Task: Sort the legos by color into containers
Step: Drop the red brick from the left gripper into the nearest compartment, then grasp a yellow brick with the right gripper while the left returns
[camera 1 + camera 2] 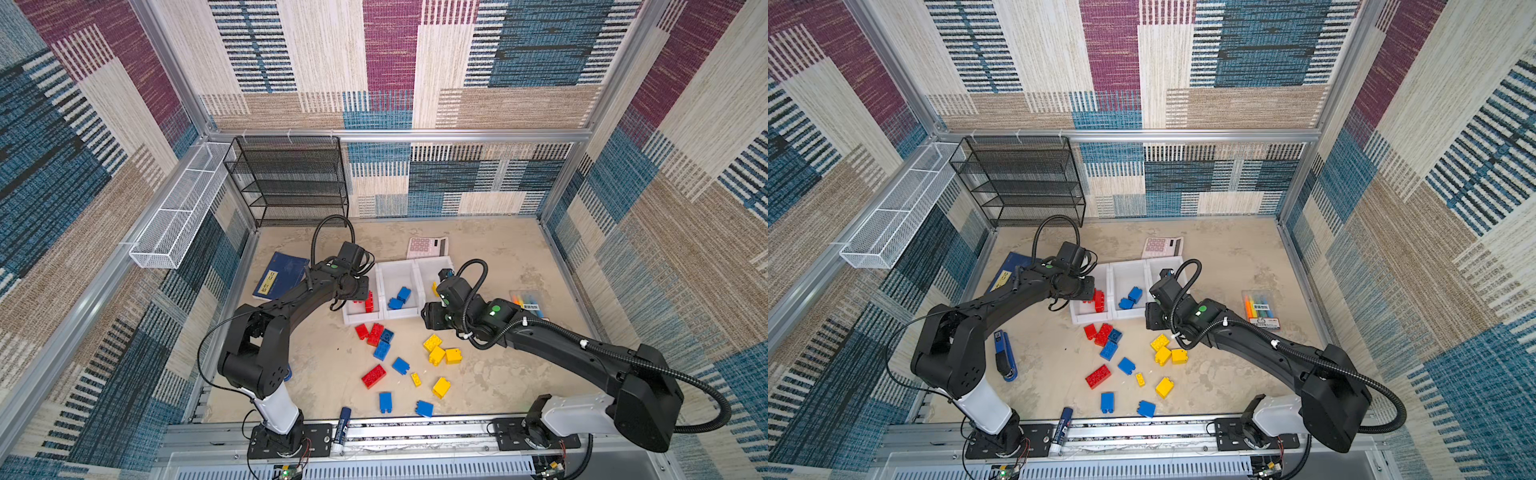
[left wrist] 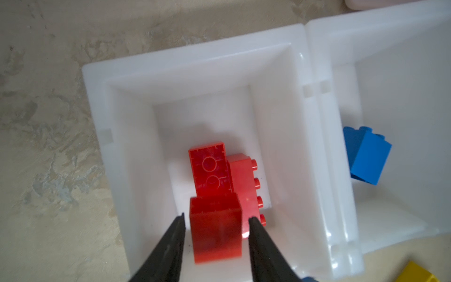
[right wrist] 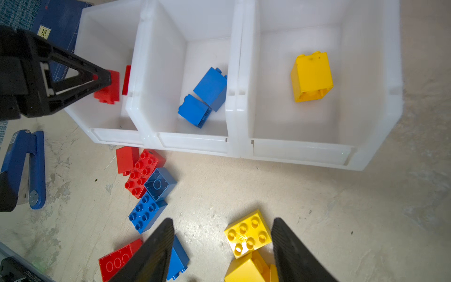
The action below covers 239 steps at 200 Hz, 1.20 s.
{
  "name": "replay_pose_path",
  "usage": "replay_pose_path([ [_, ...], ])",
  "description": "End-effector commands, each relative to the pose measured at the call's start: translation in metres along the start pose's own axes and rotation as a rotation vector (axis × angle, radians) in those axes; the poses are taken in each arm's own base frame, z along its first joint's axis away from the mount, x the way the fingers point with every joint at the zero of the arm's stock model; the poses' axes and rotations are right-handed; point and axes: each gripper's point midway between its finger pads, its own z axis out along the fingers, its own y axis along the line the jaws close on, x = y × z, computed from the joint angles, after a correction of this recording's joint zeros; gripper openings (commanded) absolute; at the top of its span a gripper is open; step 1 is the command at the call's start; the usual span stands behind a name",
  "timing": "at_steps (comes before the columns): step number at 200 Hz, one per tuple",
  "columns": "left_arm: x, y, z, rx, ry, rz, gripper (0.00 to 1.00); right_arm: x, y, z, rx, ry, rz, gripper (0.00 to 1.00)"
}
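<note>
Three white open-top containers [image 3: 195,144] stand joined side by side in a row. One end bin holds red legos [image 2: 244,183], the middle bin two blue legos [image 3: 210,88] leaning together, and the far end bin one yellow lego [image 3: 312,75] on its side. More loose legos [image 1: 400,365] lie scattered in front of the containers, a red-and-blue cluster just beside the front wall and yellow ones near it.
</note>
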Motion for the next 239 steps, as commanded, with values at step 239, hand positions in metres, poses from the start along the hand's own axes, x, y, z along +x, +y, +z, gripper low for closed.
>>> replay_pose_path([
  [239,0.084,0.029,-0.068,0.054,-0.124,-0.232,0.54,0.076,-0.018,0.037,0.009,0.225,0.014,0.68],
])
